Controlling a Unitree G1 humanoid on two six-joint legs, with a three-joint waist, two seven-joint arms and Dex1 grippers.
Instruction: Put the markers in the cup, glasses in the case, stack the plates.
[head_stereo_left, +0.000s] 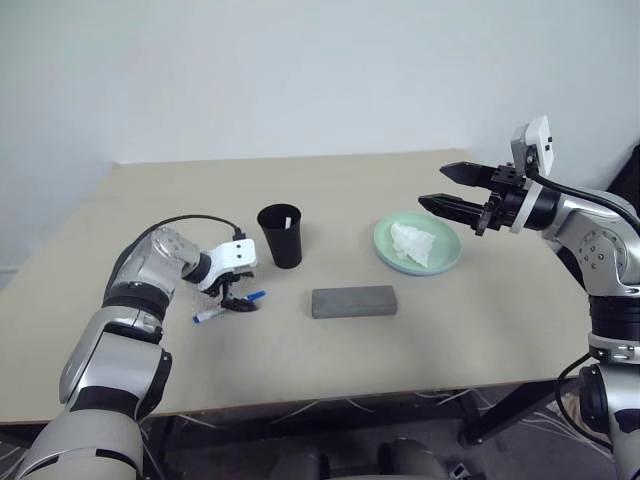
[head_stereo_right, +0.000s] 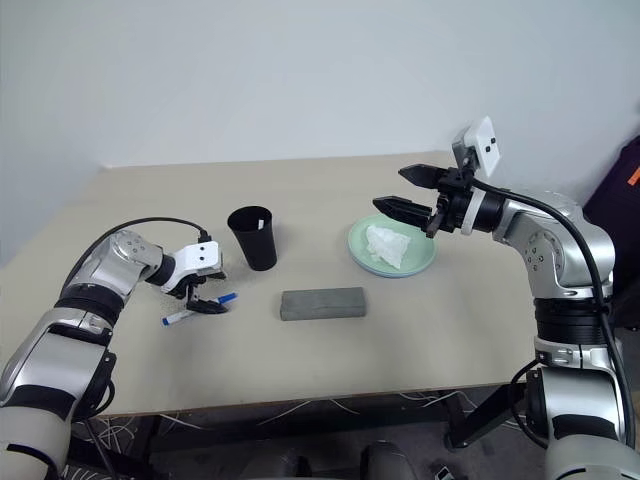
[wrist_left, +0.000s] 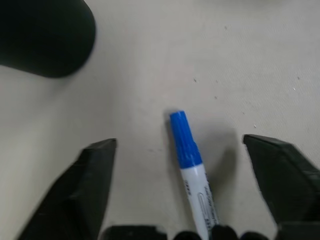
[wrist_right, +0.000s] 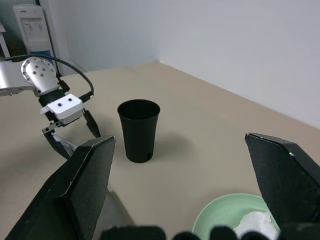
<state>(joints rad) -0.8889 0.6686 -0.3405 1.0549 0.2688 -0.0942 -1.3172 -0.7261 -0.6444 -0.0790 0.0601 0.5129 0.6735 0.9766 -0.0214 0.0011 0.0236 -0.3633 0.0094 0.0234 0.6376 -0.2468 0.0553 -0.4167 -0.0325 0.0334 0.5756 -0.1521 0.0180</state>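
**Blue-capped marker straddled, not yet gripped**

Blue-capped marker (wrist_left: 190, 165) flat on bench (head_stereo_left: 450, 330), between wide-spread fingers of left tool (head_stereo_left: 236, 297). Black cup (head_stereo_left: 281, 235) just beyond. Gray case (head_stereo_left: 354, 301) mid-bench. Right tool (head_stereo_left: 455, 190) wide, empty, above green plate (head_stereo_left: 385, 240). Risk: off-centre closing could roll marker away.

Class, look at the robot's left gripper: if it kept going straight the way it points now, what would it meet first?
The left gripper points down at the blue-capped marker, which lies on the table between its open fingers. It would probably meet that marker first.
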